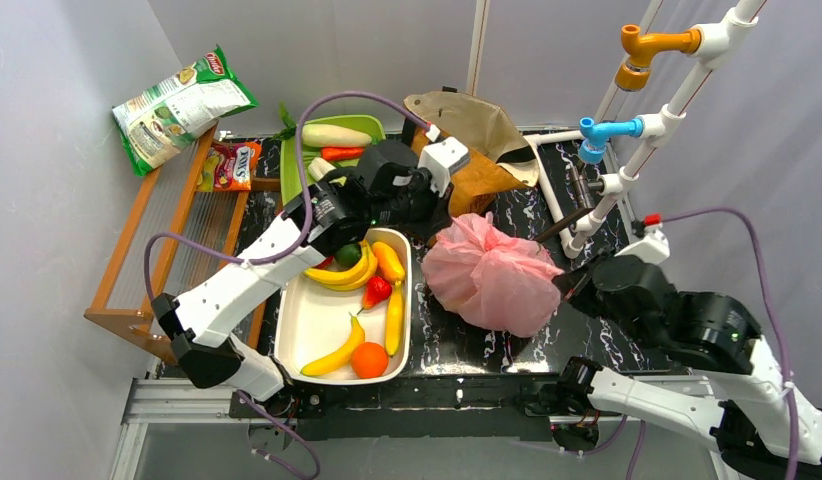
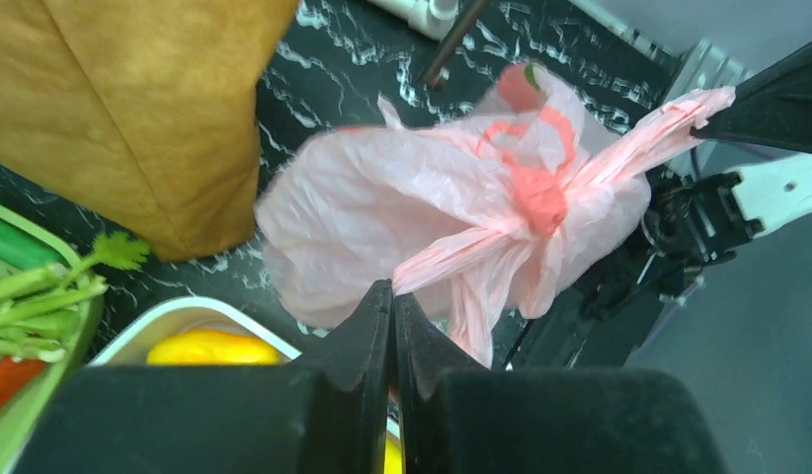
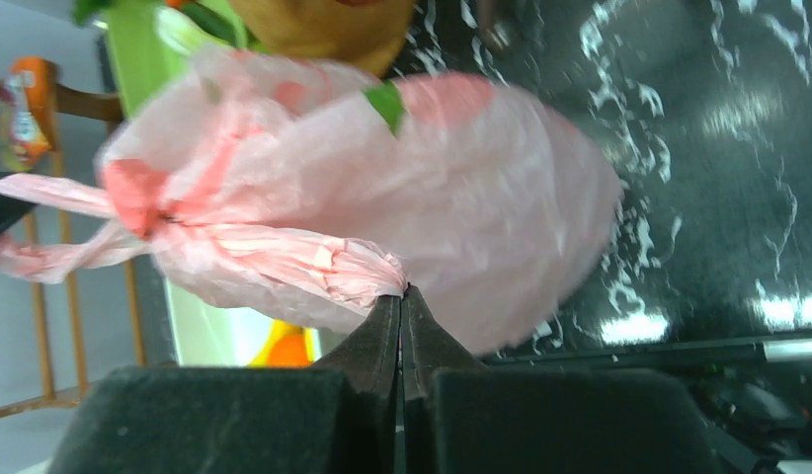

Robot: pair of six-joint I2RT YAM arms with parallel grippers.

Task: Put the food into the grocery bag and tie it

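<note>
- The left fingers [image 2: 367, 331] are pressing together on a twisted pink handle [image 2: 451, 259], pulling it toward ten o'clock from the knot [image 2: 540, 197].
- The right fingers [image 3: 377, 331] are pinching the other handle [image 3: 313, 262], drawing it the opposite way, apparently so the knot is cinching tight.
- The grocery bag [image 1: 487, 275] is hanging bunched above the worktop [image 1: 457, 345], at three o'clock of the white tray [image 1: 302, 330].
- Several bananas [image 1: 342, 272] and an orange [image 1: 369, 360] are lying in that tray; whether any food is sitting inside the bag is hard to tell through the blurred plastic.
</note>
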